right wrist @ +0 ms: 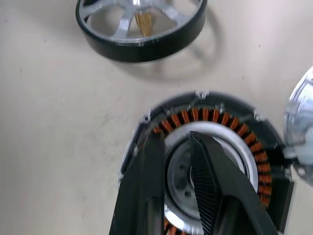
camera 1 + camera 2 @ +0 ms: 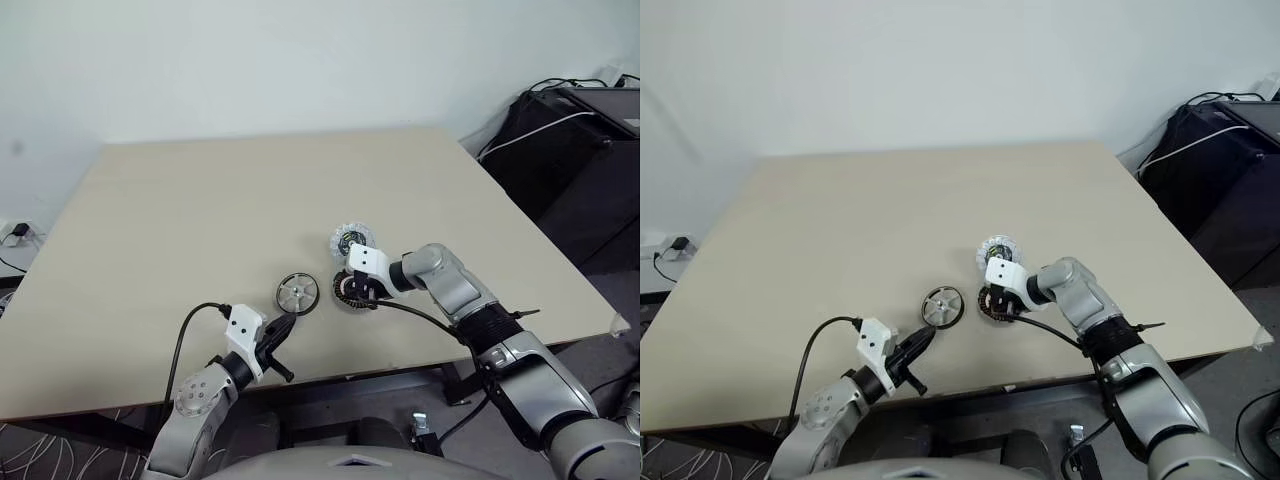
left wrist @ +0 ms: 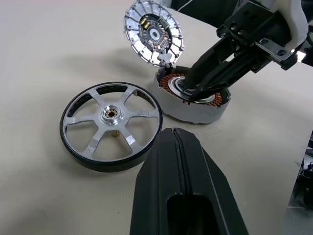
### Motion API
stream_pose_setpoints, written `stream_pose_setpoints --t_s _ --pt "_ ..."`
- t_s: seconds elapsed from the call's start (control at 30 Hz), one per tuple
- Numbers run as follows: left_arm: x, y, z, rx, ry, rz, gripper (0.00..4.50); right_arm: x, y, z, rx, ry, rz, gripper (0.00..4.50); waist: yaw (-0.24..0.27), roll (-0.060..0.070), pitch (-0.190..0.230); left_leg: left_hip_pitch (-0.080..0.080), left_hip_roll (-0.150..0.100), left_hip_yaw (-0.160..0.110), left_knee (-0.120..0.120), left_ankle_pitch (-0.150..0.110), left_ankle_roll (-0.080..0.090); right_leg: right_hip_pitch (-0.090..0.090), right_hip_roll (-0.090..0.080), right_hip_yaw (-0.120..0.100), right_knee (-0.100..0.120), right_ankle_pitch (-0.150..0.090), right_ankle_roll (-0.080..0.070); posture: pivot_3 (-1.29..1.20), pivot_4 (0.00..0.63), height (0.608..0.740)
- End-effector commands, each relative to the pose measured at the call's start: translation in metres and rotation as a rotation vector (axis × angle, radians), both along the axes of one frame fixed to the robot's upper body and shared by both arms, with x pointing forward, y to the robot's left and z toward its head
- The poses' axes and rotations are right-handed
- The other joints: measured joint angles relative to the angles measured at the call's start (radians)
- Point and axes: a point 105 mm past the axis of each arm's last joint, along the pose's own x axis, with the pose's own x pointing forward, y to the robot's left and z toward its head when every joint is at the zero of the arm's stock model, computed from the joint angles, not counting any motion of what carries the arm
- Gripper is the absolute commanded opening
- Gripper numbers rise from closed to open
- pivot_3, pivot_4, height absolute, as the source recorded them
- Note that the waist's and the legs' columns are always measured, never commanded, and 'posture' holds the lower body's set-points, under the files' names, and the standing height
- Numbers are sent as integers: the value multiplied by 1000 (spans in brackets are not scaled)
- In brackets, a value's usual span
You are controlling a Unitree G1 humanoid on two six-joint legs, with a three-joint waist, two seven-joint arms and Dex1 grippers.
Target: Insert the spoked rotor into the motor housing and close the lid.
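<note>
spoked rotor (image 3: 110,126) lying flat on table (image 2: 200,220), just beside motor housing (image 3: 193,97), not yet inserted | i am holding right gripper (image 1: 177,161) slightly parted over housing centre, gripping nothing | left gripper (image 3: 182,147) pressed together, empty | lid (image 3: 152,37) leaning on housing | next: i judge rotor needs picking up

The worktop (image 2: 180,230) lies bare all around the motor housing (image 3: 193,100) except on two sides: the spoked rotor (image 2: 297,293) lies just beside the housing, and the lid (image 2: 352,240) leans at its far edge. The right gripper (image 1: 178,156) blocks the housing's centre from above.
</note>
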Motion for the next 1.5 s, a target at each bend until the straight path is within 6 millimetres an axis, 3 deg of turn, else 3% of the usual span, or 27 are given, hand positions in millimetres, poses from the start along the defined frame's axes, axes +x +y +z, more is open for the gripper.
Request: stream_pose_setpoints --t_s 0.03,0.3,0.87,1.5 --pt "0 -4 6 -19 -24 -13 0 12 2 16 44 -67 -16 907 1 0 0 0 0 0 0 0 0 0 0 0 0 0 0 0 0 740" --pt "3 -4 7 -21 -27 -20 0 14 -8 31 72 -95 -20 907 1 0 0 0 0 0 0 0 0 0 0 0 0 0 0 0 0 740" --pt "4 -6 8 -24 -32 -29 0 8 -12 15 45 -73 -41 907 1 0 0 0 0 0 0 0 0 0 0 0 0 0 0 0 0 740" --pt "3 -5 11 -30 -37 -13 0 17 -12 16 48 -104 -50 907 1 0 0 0 0 0 0 0 0 0 0 0 0 0 0 0 0 740"
